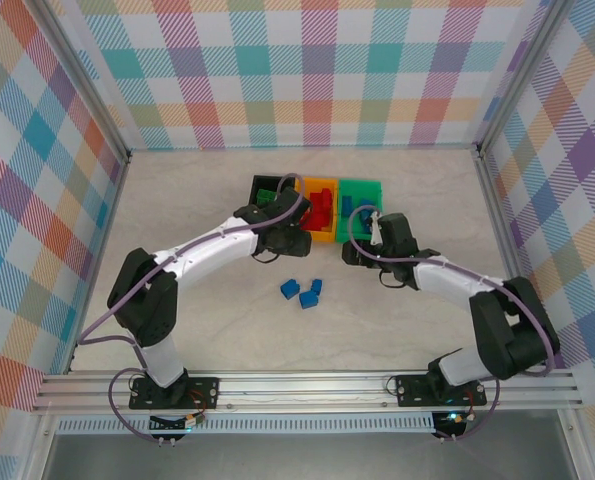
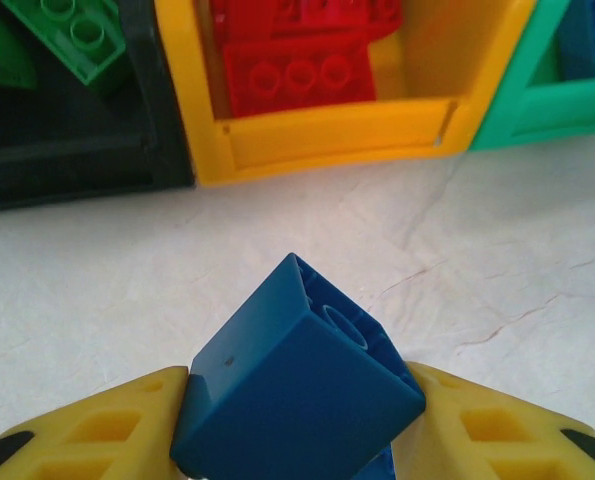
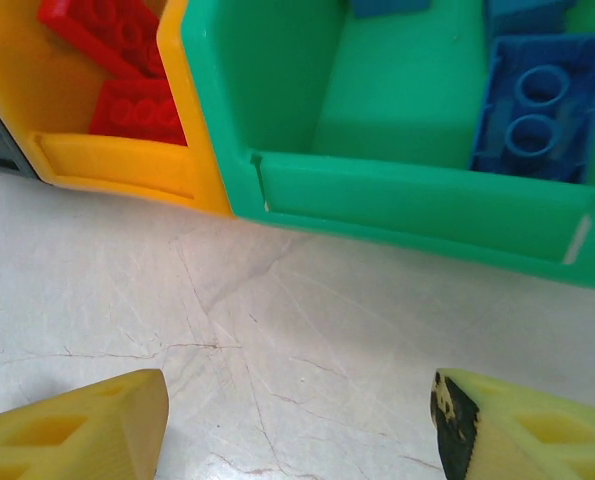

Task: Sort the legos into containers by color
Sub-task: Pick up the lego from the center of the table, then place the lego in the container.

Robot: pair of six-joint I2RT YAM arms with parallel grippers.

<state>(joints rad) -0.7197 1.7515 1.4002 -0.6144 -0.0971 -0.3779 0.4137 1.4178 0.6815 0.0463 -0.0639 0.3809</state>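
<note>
Left gripper [image 2: 297, 425]: clenched on a blue brick [image 2: 297, 375], yellow fingers [image 2: 97, 435] pressed to its two sides; faced the front wall of the orange bin [image 2: 327, 135], near it but not touching.

Held brick: sat tilted between the fingers, one edge uppermost, over pale marbled tabletop; lifted, not resting.

Right gripper [image 3: 297, 420]: released, fingers [image 3: 77, 430] spread wide with only bare tabletop between them; pointed at the front wall of the green bin [image 3: 417, 205], just short of it.

Containers: stood joined in a row at the far middle of the table [image 1: 217, 330], the black bin [image 2: 67, 170] on the left, orange in the centre, green on the right.

Black bin contents: held green bricks [image 2: 72, 30], studs showing.

Orange bin contents: held red bricks [image 2: 297, 70], reaching up to the front wall.

Green bin contents: held blue bricks [image 3: 532, 105], one with two rings showing laid against the right side.

Unsorted legos: loose blue bricks [image 1: 302, 291] lay clustered on the open tabletop between the two arms, nearer the bases than the bins and apart from both grippers.

Arms: reached inward from bases at the near edge, the left wrist in front of the black and orange bins, the right in front of the green.

Setting: closed in on three sides by pastel plaid panels [image 1: 317, 70].
</note>
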